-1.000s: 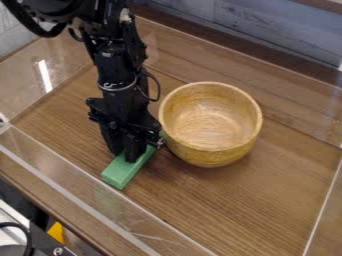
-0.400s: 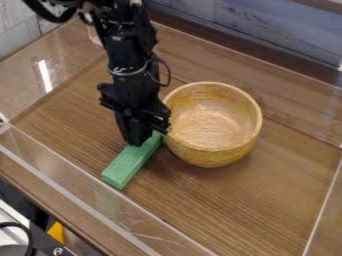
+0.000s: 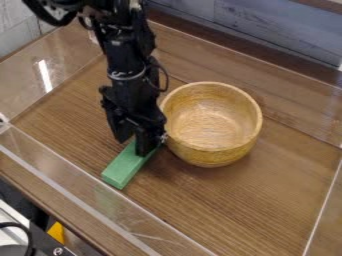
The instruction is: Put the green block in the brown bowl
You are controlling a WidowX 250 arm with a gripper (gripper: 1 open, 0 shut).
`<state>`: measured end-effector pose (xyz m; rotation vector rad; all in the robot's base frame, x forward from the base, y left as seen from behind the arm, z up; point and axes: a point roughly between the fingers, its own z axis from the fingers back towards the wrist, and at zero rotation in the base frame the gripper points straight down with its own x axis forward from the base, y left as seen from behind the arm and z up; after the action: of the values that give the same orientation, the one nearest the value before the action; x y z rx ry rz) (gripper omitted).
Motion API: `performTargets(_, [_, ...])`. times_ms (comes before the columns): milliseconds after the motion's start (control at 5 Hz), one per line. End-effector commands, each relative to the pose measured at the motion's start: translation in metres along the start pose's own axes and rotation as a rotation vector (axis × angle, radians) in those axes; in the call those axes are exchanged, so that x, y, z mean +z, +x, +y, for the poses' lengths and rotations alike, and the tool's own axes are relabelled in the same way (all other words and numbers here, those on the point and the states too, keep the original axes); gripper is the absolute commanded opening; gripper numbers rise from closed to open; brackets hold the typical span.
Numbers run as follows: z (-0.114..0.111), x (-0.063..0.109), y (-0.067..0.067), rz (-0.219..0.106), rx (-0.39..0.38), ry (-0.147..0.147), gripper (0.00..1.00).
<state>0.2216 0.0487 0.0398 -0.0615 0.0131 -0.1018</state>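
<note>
Gripper (image 3: 142, 147) on my black arm points straight down over the far end of the flat bright green block (image 3: 131, 165); I can't tell how wide the jaws stand or whether they grip it. Block lies flat on the wooden table (image 3: 254, 195), just beside the round light tan wooden bowl (image 3: 211, 122), on its near left.
</note>
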Motion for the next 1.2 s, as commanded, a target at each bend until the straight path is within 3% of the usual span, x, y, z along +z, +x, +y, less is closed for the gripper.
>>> performTargets(0, [0.007, 0.003, -0.005, -0.03, 0.023, 0.01, 0.0])
performTargets(200, [-0.001, 0.011, 0.004, -0.041, 0.106, 0.008, 0.0])
performTargets(400, [-0.007, 0.016, 0.013, -0.051, 0.185, 0.008, 1.0])
performTargets(800, [0.005, 0.006, 0.027, -0.049, 0.281, 0.008, 1.0])
performTargets(1000, [0.005, 0.008, 0.036, -0.044, 0.294, 0.009, 1.0])
